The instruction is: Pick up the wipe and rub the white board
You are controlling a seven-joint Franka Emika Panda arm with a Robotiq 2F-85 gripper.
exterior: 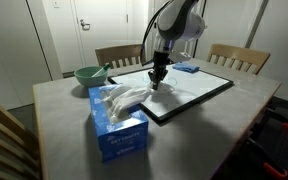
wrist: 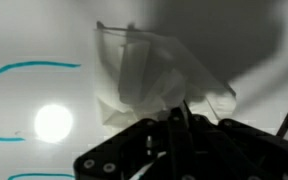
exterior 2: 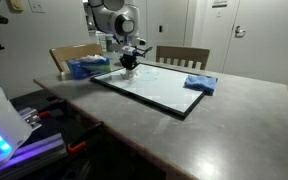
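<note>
- Gripper (wrist: 177,112) fingers are pressed together on the wipe (wrist: 144,70). The wrist view shows them meeting on its lower edge, and the crumpled white sheet fans out beyond the tips.
- Under the wipe lies the white board (wrist: 24,110). Curved blue pen marks (wrist: 34,68) run along its left part in the wrist view, with a round spot of glare (wrist: 54,122) between them.
- In both exterior views the arm reaches down with the gripper (exterior: 157,78) (exterior 2: 130,66) pointing at the white board (exterior: 194,92) (exterior 2: 154,90). It is over the end of the board that faces the tissue box (exterior: 117,130) (exterior 2: 84,68).
- From those views the wipe can be made out at the fingertips, and it touches the board.
- The black-framed board lies flat in the middle of the grey table (exterior: 219,130) (exterior 2: 224,140), set roughly parallel to the table's edges.
- A folded blue cloth (exterior: 187,68) (exterior 2: 200,84) rests at the board's opposite end, at a corner, well apart from the gripper.
- The blue tissue box stands on the table just off the board's edge, with white tissues spilling out of its top.
- A green bowl (exterior: 88,75) sits near the table's far edge, beside the tissue box.
- Two wooden chairs (exterior: 119,55) (exterior: 239,58) stand at the far edge of the table.
</note>
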